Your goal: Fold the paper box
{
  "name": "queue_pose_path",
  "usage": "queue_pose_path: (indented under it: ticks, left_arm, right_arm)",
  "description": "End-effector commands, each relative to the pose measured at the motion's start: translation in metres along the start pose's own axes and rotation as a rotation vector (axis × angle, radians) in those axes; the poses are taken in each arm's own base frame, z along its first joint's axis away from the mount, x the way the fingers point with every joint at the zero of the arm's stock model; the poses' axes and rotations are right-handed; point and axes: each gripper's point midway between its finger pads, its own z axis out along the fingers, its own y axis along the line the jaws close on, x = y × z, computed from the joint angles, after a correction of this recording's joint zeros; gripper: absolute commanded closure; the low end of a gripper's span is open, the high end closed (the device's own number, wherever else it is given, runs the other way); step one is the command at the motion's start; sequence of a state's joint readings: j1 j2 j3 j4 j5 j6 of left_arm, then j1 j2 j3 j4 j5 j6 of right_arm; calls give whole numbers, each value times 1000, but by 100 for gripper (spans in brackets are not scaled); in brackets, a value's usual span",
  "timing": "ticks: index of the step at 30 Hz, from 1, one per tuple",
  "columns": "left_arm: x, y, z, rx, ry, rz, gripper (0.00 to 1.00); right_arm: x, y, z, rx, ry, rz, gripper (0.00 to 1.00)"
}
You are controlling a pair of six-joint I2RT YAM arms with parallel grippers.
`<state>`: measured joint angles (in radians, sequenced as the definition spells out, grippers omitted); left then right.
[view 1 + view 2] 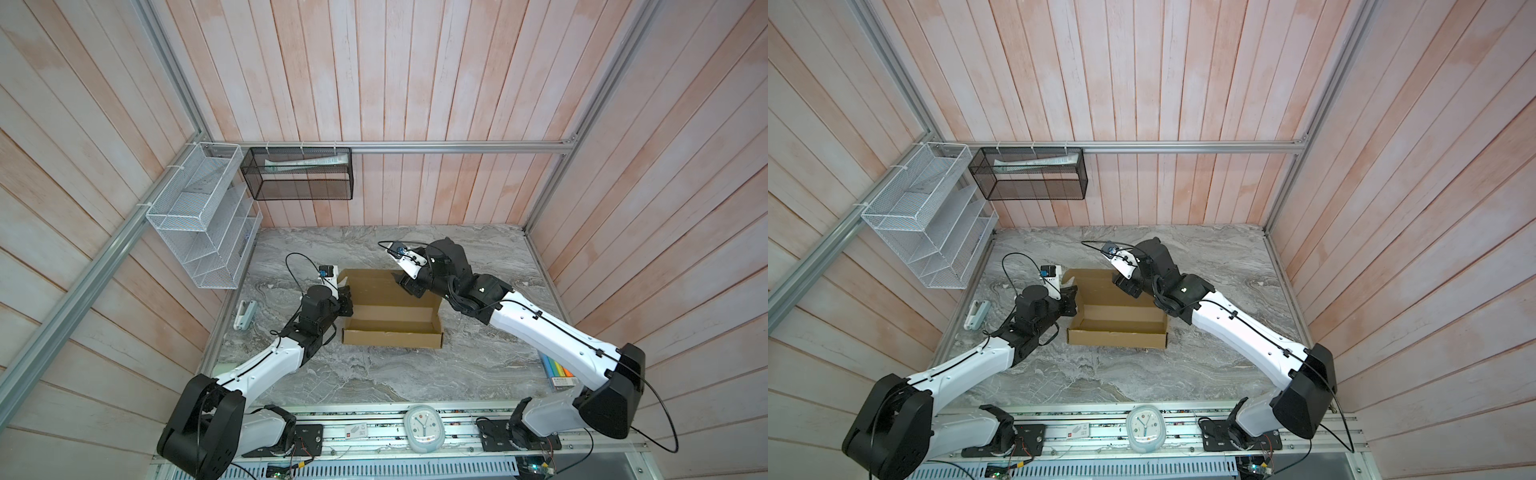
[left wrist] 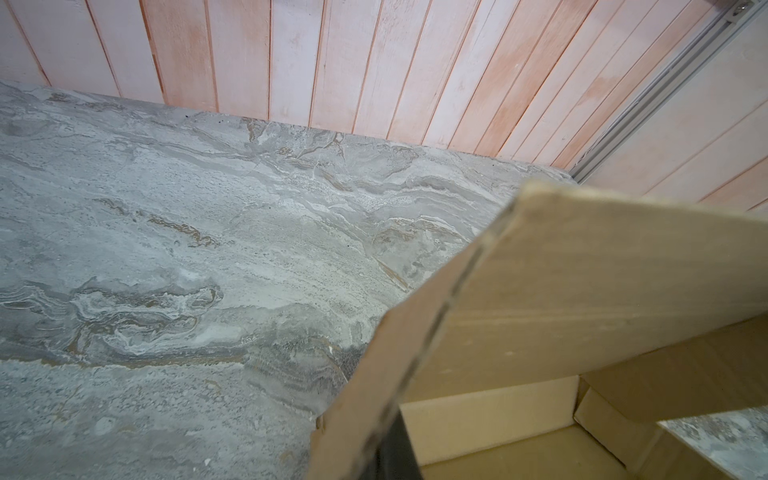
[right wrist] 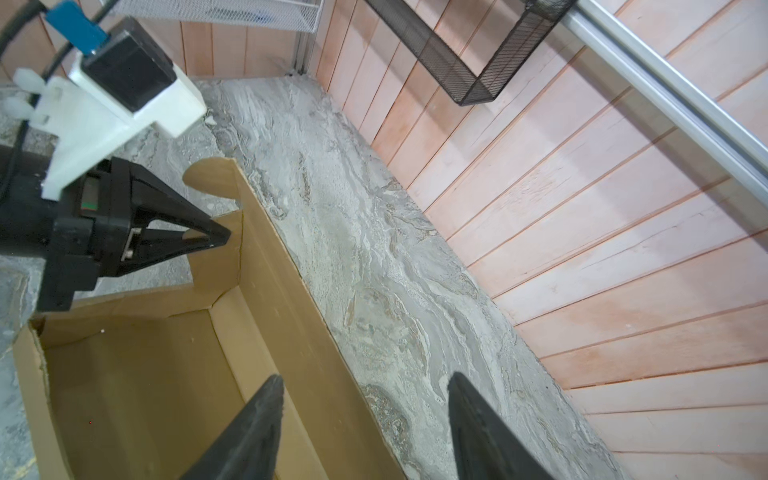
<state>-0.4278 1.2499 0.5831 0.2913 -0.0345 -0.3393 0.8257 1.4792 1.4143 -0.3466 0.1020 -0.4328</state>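
A grey marble table (image 1: 374, 374) stands inside walls of pale pink wooden planks. The left claw (image 3: 222, 237) is closed, and its black tips pinch the edge of a side flap of the paper box (image 1: 390, 320) at the far corner on this claw's side. In the left wrist view the cardboard fills the space directly in front of this claw, and one dark finger (image 2: 395, 449) shows behind the flap. The right claw (image 3: 365, 377) is wide open and holds nothing. One finger (image 3: 257, 415) hangs over the inside of the box and the other over bare marble. The long rear panel (image 3: 291, 316), which is tilted, passes between them; I cannot tell if either finger touches it. The box rests on the table between the two claws. In both top views it is open on top, with low walls already raised on the near side. Farther out from the left claw, a small white object (image 1: 245, 314) lies on the marble, well apart from the box. Beyond both claws, a white wire rack (image 1: 199, 216) and a black mesh basket (image 1: 299, 174) hang on the walls.
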Motion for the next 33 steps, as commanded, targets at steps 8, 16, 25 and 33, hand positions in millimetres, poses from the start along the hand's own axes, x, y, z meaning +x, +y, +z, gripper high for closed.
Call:
queue_pose_path:
  ticks: [8, 16, 25, 33]
  left_arm:
    - [2, 3, 0, -15, 0, 21, 100]
    - [5, 3, 0, -11, 3, 15, 100]
    - [8, 4, 0, -11, 3, 6, 100]
    - [9, 6, 1, -19, 0, 6, 100]
  right_arm:
    - [12, 13, 25, -192, 129, -123, 36]
    - [29, 32, 48, -280, 182, -133, 40]
    - [41, 45, 62, -338, 231, -141, 49]
    - [46, 59, 68, -387, 260, -150, 64]
